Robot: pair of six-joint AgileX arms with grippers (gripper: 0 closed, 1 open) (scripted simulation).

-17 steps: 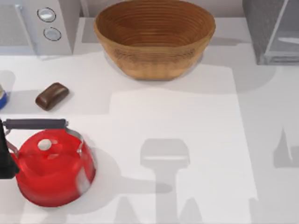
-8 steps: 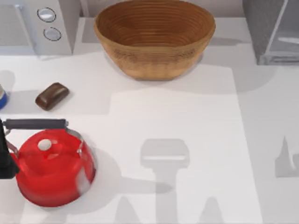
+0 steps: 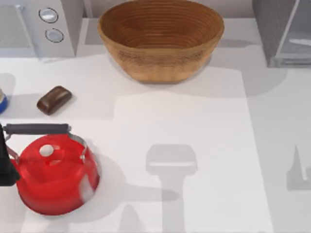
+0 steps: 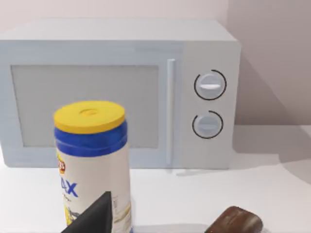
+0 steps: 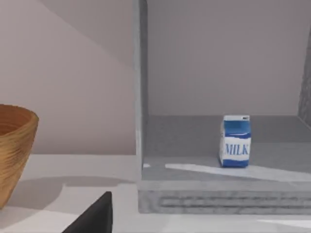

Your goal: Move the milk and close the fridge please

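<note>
A white counter (image 3: pixel 204 145) spreads across the top view, smooth and matte. Soft grey shadows lie over it, with a paler rectangular patch of light in the middle and a darker band along the far edge. Behind the counter stands a plain pinkish-beige wall (image 4: pixel 272 58), bare and unevenly lit. In the right wrist view the same wall (image 5: pixel 73 73) carries a slanting shadow edge, lighter below it and darker above toward the top.

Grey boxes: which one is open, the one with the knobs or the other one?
The grey fridge is open: its inside shows, with the small blue-and-white milk carton standing upright on its floor. The light-grey microwave with two round knobs has its door shut flat.
</note>
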